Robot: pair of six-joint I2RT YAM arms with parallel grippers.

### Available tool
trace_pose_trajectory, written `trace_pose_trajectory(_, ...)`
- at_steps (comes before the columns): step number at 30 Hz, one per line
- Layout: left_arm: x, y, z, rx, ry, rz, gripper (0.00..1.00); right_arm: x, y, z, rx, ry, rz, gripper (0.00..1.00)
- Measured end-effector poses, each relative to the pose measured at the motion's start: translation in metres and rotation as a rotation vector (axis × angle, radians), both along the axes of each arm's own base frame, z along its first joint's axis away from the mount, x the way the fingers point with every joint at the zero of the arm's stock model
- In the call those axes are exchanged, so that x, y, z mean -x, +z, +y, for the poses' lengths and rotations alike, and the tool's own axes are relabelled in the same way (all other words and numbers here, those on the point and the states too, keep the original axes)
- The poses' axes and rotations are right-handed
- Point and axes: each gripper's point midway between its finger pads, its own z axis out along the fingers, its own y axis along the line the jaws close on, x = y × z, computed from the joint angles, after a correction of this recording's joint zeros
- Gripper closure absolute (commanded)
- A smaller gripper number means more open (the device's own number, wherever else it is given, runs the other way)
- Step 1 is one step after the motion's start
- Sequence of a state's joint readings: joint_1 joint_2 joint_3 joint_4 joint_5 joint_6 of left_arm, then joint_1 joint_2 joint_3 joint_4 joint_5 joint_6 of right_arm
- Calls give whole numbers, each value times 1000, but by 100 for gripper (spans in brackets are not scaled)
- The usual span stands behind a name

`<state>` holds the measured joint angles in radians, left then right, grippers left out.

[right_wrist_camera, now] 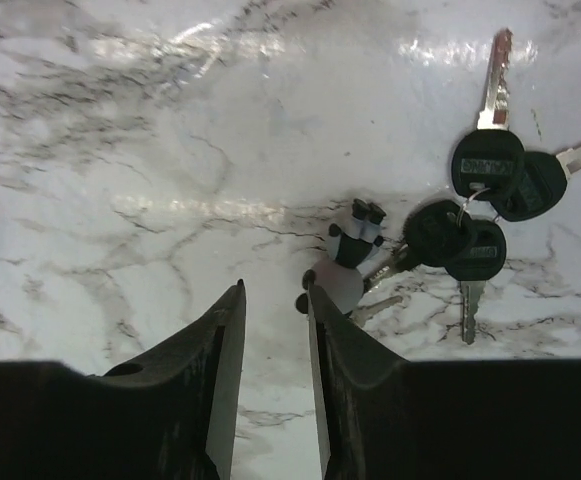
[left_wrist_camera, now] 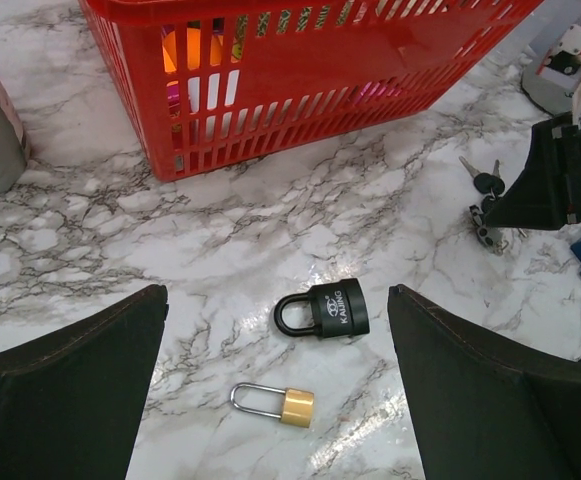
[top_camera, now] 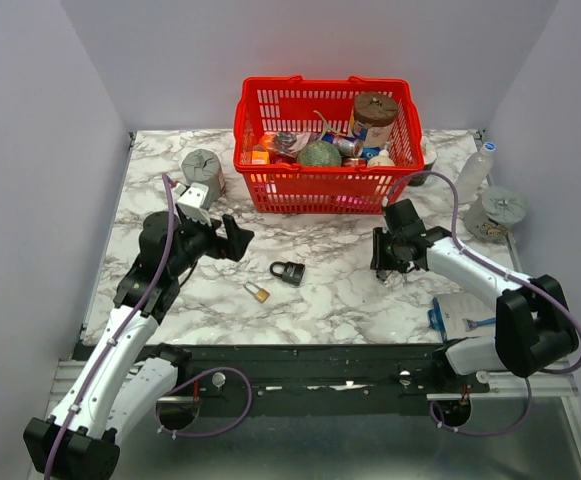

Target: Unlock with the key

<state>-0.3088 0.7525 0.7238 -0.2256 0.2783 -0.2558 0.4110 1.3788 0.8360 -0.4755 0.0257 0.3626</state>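
The key (right_wrist_camera: 482, 205) is a small bunch of dark-headed keys with silvery blades, lying flat on the marble with a little grey figurine charm (right_wrist_camera: 350, 262). My right gripper (right_wrist_camera: 273, 300) hovers low just left of it. Its jaws stand narrowly apart with only marble between them, and the right finger's tip (right_wrist_camera: 315, 305) is against the charm. In the left wrist view the key (left_wrist_camera: 487, 184) lies at the far right by the right gripper (left_wrist_camera: 495, 212). The black padlock (top_camera: 288, 271) lies on its side mid-table. My left gripper (left_wrist_camera: 278, 292) is wide open, raised to the left of it, holding nothing.
A small brass padlock (left_wrist_camera: 275, 404) lies just in front of the black one. A red basket (top_camera: 270, 190) full of items stands at the back. A grey roll (top_camera: 202, 165) is at back left. A bottle (top_camera: 473, 172), a tape roll (top_camera: 500, 208) and a blue-white packet (top_camera: 460, 315) sit on the right.
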Motion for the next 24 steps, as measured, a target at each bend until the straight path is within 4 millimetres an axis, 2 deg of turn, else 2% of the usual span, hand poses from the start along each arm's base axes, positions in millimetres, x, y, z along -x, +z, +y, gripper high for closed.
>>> trace_pose_trajectory(4,0,-4,-4,1,-17,17,1,12,-21,-10,47,-23,67,50)
trace_pose_trajectory(8,1,-6,-8,-1,-31,24,1,14,-25,-12,58,-50,83,46)
trace_pose_trajectory(16,7,-6,-17,-2,-65,24,1,16,-38,-17,80,-106,118,47)
trace_pose_trajectory(20,10,-5,-21,-1,-81,21,1,18,-47,-20,100,-124,148,51)
trace_pose_trajectory(22,12,-5,-24,0,-91,19,1,16,-46,-19,97,-134,146,57)
trace_pose_trajectory(23,13,-4,-25,0,-95,18,1,16,-47,-18,97,-135,147,67)
trace_pose_trajectory(24,14,-5,-26,-1,-100,19,1,16,-48,-18,97,-139,150,73)
